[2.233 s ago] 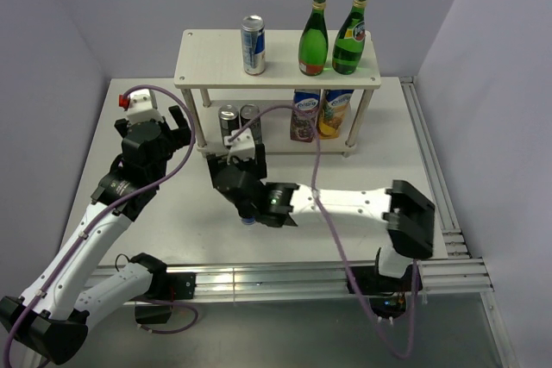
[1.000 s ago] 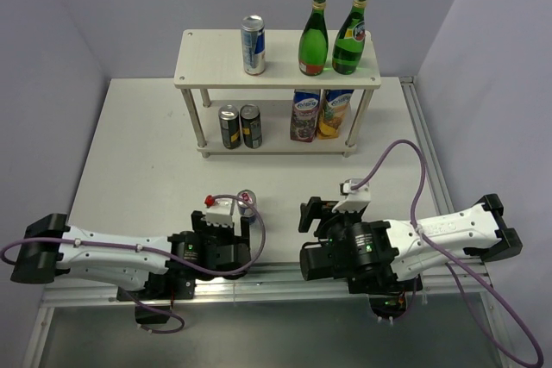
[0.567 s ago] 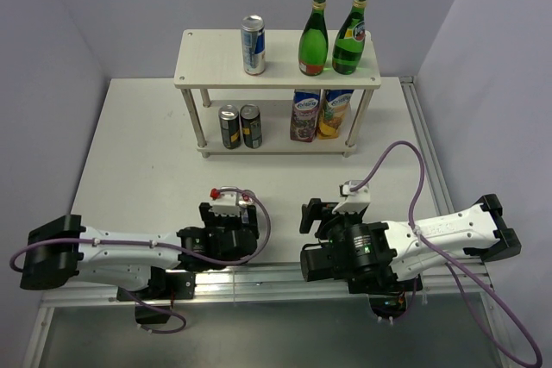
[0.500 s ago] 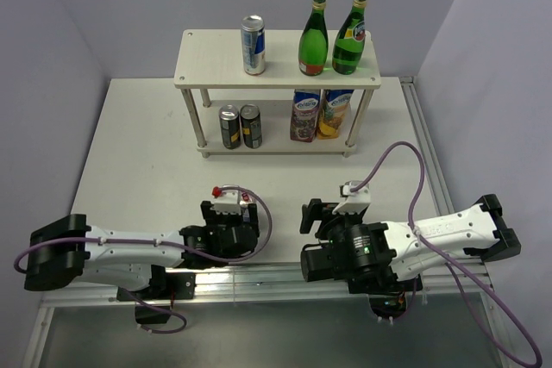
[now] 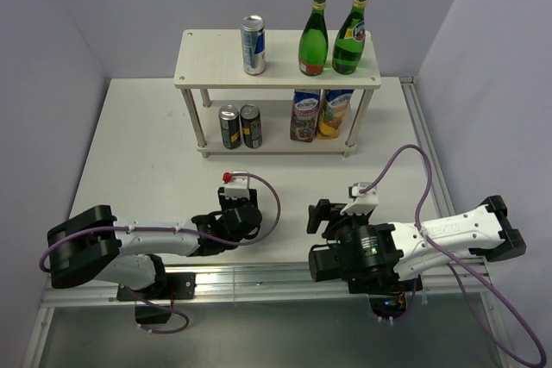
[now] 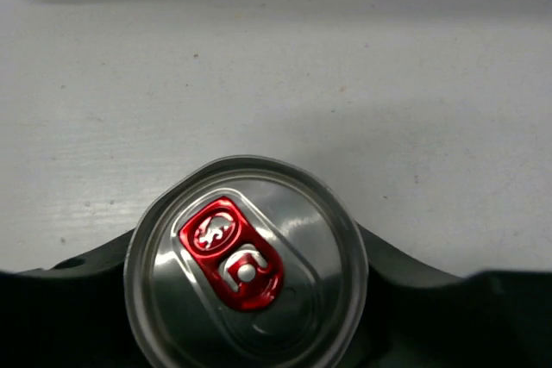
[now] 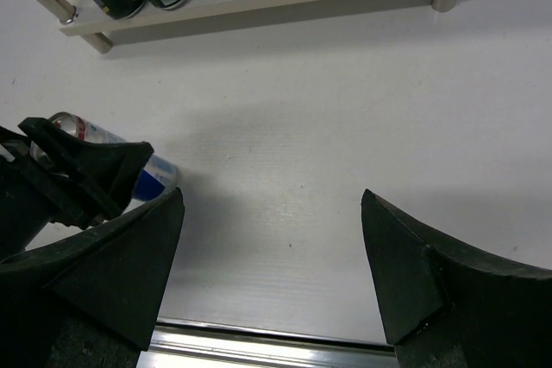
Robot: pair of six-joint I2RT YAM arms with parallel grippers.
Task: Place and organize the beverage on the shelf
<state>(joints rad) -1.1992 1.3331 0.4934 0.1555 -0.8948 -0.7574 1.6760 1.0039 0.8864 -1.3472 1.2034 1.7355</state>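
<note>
A silver can with a red pull tab [image 6: 246, 269] stands on the white table, and my left gripper [image 6: 246, 299] is shut on it, a black finger [image 6: 405, 273] on each side. The right wrist view shows this can's blue and silver side [image 7: 103, 148] in that grip. In the top view the left gripper [image 5: 241, 217] lies low at the table's near middle, covering the can. My right gripper [image 5: 321, 215] is open and empty [image 7: 272, 204] to its right. The shelf [image 5: 207, 58] carries a blue-silver can [image 5: 253, 44] and two green bottles [image 5: 313, 36] on top. Two dark cans [image 5: 239, 126] are on its lower board.
Two juice cartons [image 5: 317, 115] stand on the right of the lower board [image 5: 276, 146]. An aluminium rail [image 5: 276, 275] runs along the near table edge, and another rail [image 5: 431, 170] down the right side. Walls enclose the table on the left, back and right.
My left gripper has shut on the red-tab can and the arm has reached further right and down, away from the shelf. The right arm has moved well to the right.
</note>
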